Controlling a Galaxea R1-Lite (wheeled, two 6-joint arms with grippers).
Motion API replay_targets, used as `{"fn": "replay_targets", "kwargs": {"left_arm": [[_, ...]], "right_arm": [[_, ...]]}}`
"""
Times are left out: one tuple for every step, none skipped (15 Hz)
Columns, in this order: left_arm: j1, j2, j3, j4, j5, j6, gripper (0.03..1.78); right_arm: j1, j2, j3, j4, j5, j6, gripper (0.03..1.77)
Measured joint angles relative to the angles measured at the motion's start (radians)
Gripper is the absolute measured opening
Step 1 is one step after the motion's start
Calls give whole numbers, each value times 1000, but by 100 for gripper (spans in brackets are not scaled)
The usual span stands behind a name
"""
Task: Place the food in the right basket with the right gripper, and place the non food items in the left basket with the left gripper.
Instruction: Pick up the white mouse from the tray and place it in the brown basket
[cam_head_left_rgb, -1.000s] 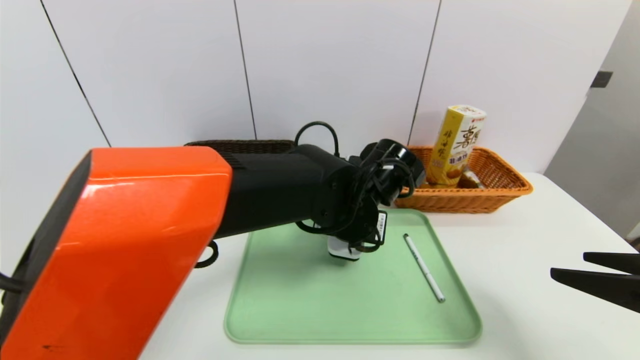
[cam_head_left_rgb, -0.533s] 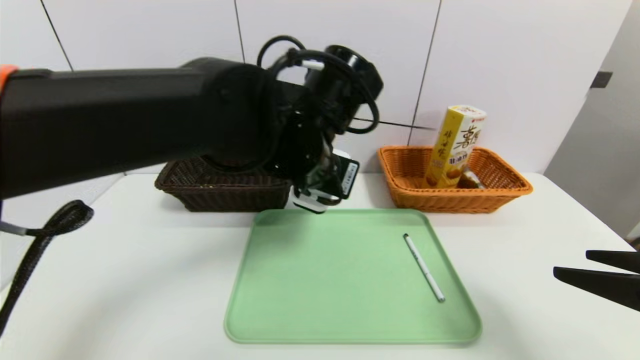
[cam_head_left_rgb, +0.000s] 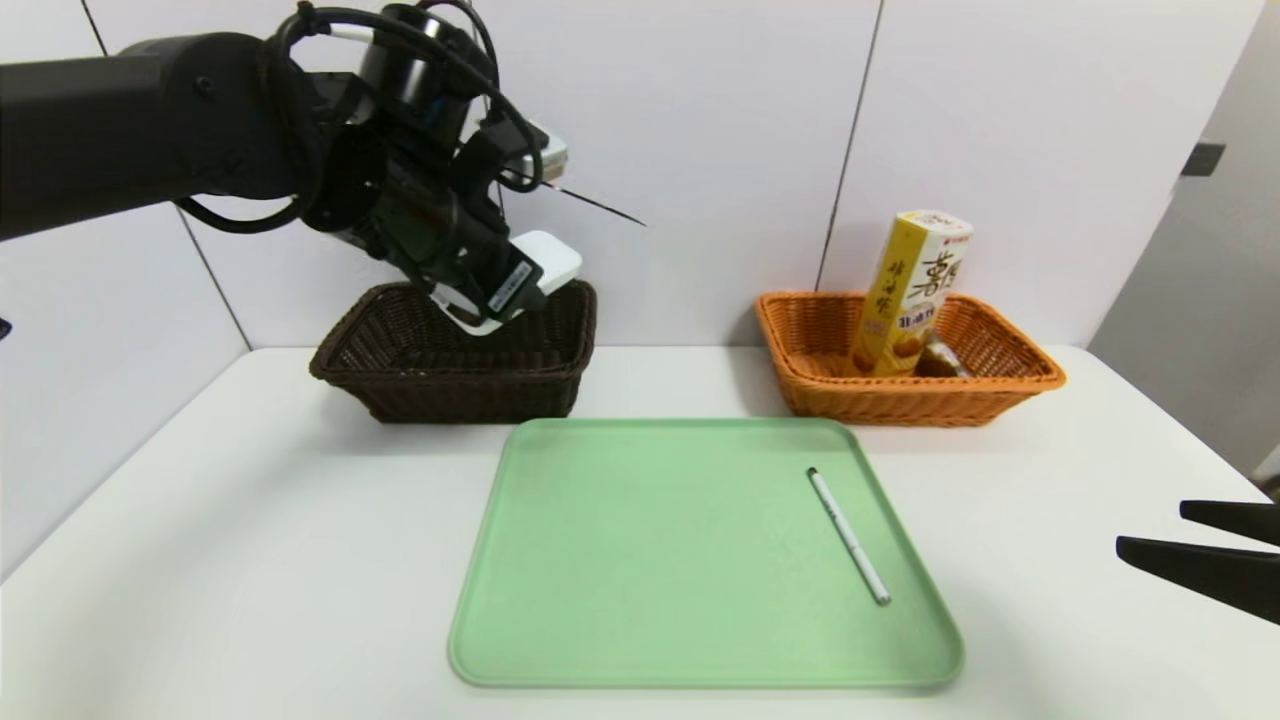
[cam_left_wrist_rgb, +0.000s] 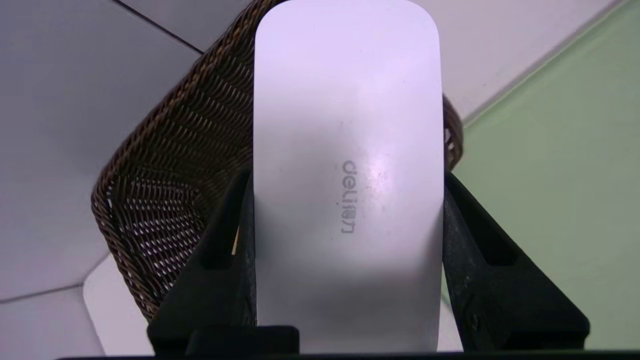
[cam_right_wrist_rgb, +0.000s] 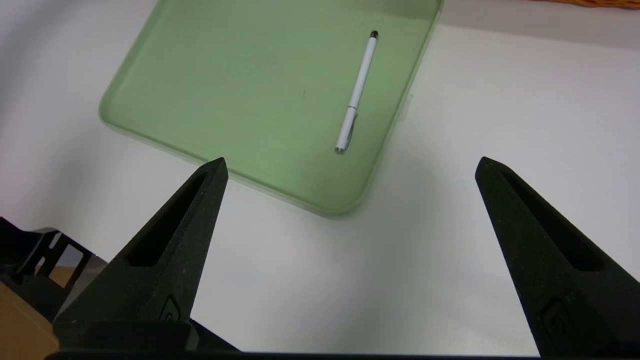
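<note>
A white whiteboard eraser is clamped in the left gripper (cam_head_left_rgb: 505, 285) above the dark left basket (cam_head_left_rgb: 400, 375), where non-food belongs; beyond the basket the right gripper (cam_right_wrist_rgb: 350, 250) is parked open beside the tray (cam_head_left_rgb: 600, 600)

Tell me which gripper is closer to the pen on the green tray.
Right. The open right gripper hovers near the tray corner by the pen; the left gripper holds a white whiteboard eraser over the dark basket.
</note>
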Motion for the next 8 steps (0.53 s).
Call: {"fn": "replay_targets", "kwargs": {"left_arm": [[44, 9, 1, -16, -79, 61, 101], [86, 23, 5, -40, -165, 126, 101], [116, 39, 7, -69, -231, 189, 101], [134, 59, 9, -95, -270, 248, 101], [147, 79, 10, -116, -282, 301, 101], [156, 100, 10, -133, -286, 340, 101], [161, 119, 10, -145, -287, 353, 101], [164, 138, 10, -159, -287, 356, 101]], "right_arm": [[0, -3, 1, -1, 0, -1, 171], [0, -6, 3, -2, 0, -1, 171], [0, -7, 3, -1, 0, -2, 171], [0, -7, 3, -1, 0, -2, 171], [0, -7, 4, -1, 1, -2, 171], [0, -7, 4, -1, 2, -2, 171], [0, -7, 4, -2, 2, -2, 171], [0, -6, 4, -1, 2, -2, 171]]}}
